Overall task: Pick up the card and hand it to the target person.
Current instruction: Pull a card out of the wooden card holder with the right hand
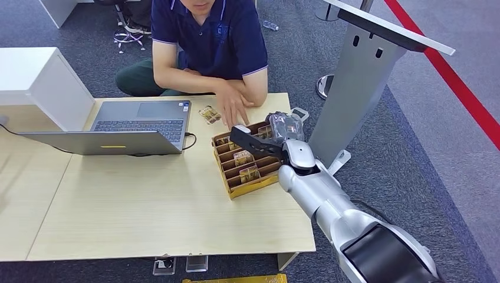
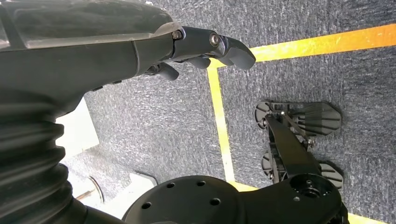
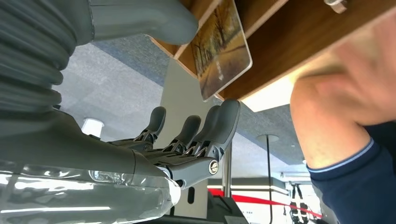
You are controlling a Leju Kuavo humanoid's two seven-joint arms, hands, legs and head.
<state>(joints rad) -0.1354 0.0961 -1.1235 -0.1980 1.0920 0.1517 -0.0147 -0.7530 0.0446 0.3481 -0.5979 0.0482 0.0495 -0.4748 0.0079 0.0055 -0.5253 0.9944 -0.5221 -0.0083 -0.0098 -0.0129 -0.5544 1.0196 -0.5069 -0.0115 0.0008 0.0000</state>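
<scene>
Head view: a wooden card rack (image 1: 247,168) sits near the tabletop's (image 1: 147,218) right edge, toward the far side, with several cards standing in its slots. The right hand (image 1: 259,140) is over the rack's far end, its dark camera bracket reaching across the slots; whether it grips a card cannot be told here. One loose card (image 1: 209,114) lies flat on the tabletop just beyond the rack, beside the person's hand (image 1: 233,109), which rests palm down near the far edge. An open laptop (image 1: 127,127) stands at the tabletop's far left part.

Left wrist view: the left hand (image 2: 187,51) hangs over grey carpet (image 2: 154,121) crossed by yellow tape lines; fingers extended, holding nothing.

Right wrist view: a card (image 3: 220,49) stands in the rack, between the thick thumb (image 3: 144,18) and the fingers (image 3: 212,128). The fingers are apart from it and extended; the hand is unclenched, holding nothing. The person's forearm (image 3: 336,107) is close by.
</scene>
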